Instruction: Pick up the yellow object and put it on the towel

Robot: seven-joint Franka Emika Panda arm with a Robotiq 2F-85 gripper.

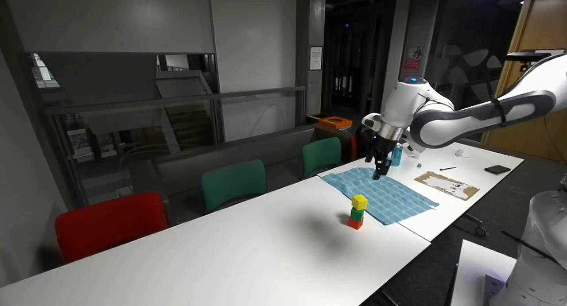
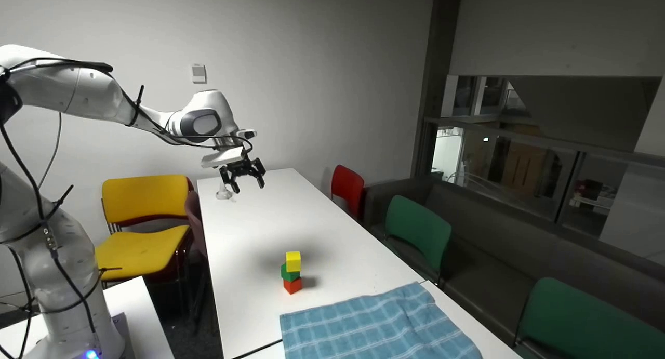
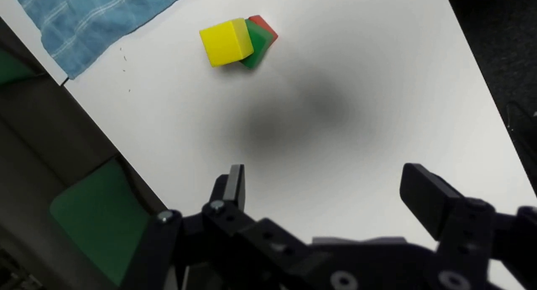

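The yellow object is a small yellow cube [image 1: 359,202] on top of a green block [image 1: 356,214], which sits on a red block [image 1: 355,223]. The yellow cube also shows in an exterior view [image 2: 293,261] and in the wrist view [image 3: 225,43]. The light blue checked towel [image 1: 381,193] lies flat beside the stack; it also shows in an exterior view [image 2: 374,328] and at the top left of the wrist view [image 3: 92,17]. My gripper [image 3: 324,174] is open and empty. It hangs above the white table, apart from the stack, in both exterior views [image 1: 374,168] [image 2: 248,186].
A blue bottle [image 1: 397,155], a brown and white board [image 1: 447,185] and a dark flat item [image 1: 497,169] stand or lie past the towel. Green chairs [image 2: 418,231] and a red chair [image 1: 110,224] line the table's long edge. A seam runs between two tables.
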